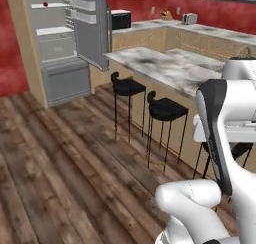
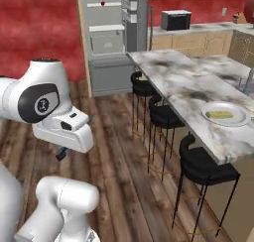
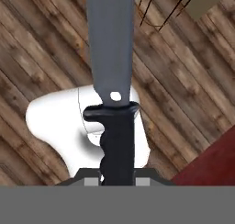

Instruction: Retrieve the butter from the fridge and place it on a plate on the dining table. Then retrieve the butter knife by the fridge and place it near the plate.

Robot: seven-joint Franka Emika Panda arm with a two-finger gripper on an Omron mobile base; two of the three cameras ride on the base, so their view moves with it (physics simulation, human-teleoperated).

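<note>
Hand view shows the butter knife (image 3: 111, 81), a slim utensil with a grey blade and a black ribbed handle, running straight up the middle of the frame; its handle sits clenched in the gripper (image 3: 117, 179) at the bottom edge, and the blade points out over the brown plank floor (image 3: 41, 48).

Right base view shows the small yellow rectangular stick of butter (image 2: 220, 114) lying on the round white-grey plate (image 2: 241, 118), which rests near the counter's right end, close to its front edge. This counter (image 2: 178, 80), the long dining table with a white marble top veined grey and tan, carries the plate well apart from its far end by the fridge. Three black bar stools (image 2: 158, 118) stand in a row along its front side.

Left base view shows the tall matte grey fridge (image 1: 57, 40) at the far end of the room with its door (image 1: 92, 28) swung open, white shelves showing inside and a small red ball (image 1: 45, 4) on an upper shelf. A black microwave (image 1: 120, 20) sits on the wall counter beyond, against the red wall (image 1: 10, 63).
</note>
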